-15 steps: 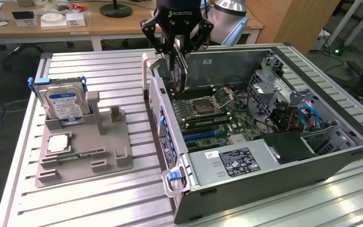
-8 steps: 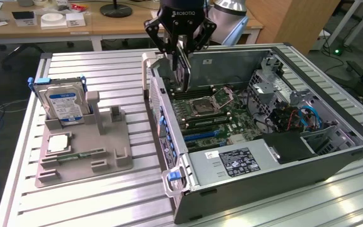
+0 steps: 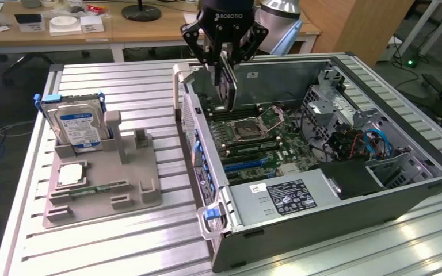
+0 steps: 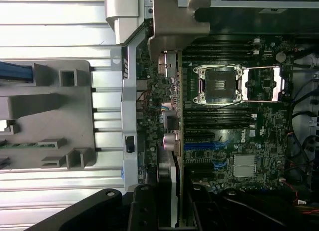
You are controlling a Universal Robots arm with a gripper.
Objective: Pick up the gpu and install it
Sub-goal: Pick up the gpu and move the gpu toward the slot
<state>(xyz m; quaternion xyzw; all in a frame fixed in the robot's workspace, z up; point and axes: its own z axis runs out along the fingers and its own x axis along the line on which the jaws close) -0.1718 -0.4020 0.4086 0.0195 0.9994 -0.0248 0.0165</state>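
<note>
My gripper hangs over the back left part of the open computer case and is shut on the gpu. The thin dark card hangs on edge below the fingers, well above the motherboard. In the wrist view the gpu shows edge-on between the black fingers, with its silver-grey bracket at the far end. It lies along the case's rear wall, beside the processor socket and the blue slots. The blue slots are nearer the case's front.
At the exterior view's left, a grey holder on the slatted table carries a hard drive with a blue label, a memory stick and a small chip. Inside the case are a power supply, drive cages and cables.
</note>
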